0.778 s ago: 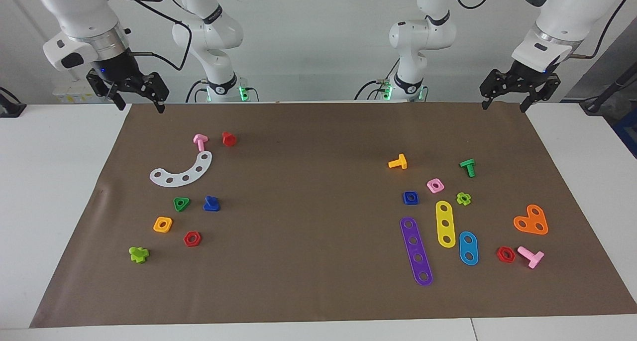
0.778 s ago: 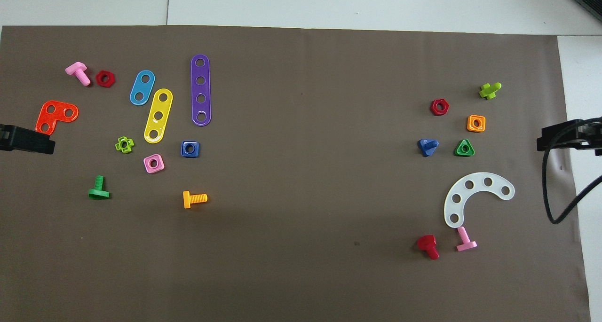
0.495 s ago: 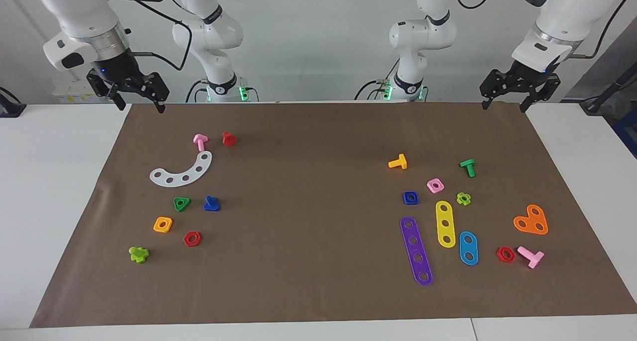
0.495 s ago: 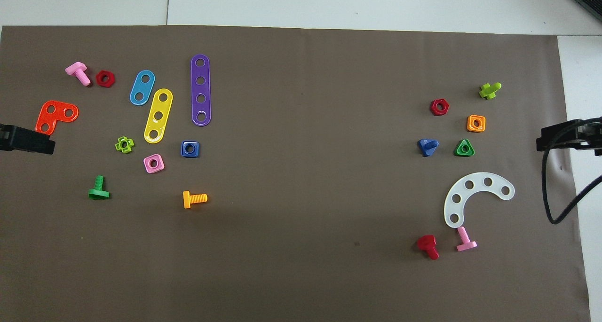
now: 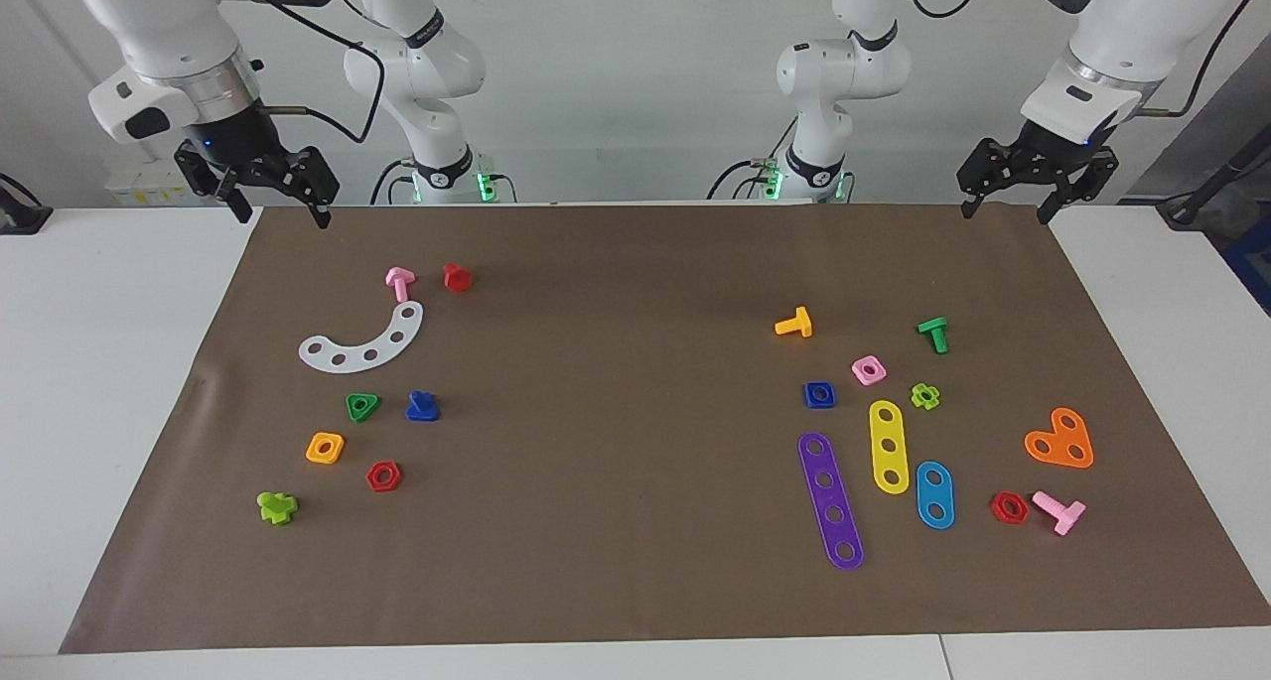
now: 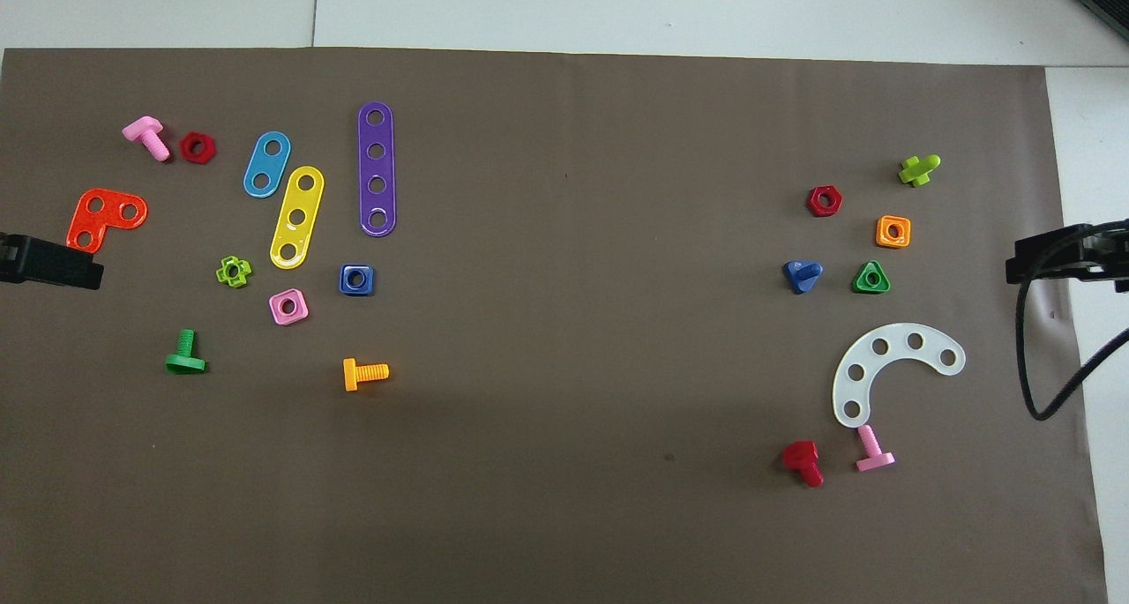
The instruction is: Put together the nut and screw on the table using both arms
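The blue nut (image 5: pixel 819 394) lies at the middle right of the facing view, the blue screw (image 5: pixel 421 406) at the middle left. Both lie on the counter (image 5: pixel 635 601), one by each arm. The left claw (image 5: pixel 1007 208) and right claw (image 5: pixel 277 211) hang apart, empty, at the top corners, probably ready to reach.

No text, label, brand, number or sign can be read anywhere in either view. The small marks on the white arm joints are too small to make out.
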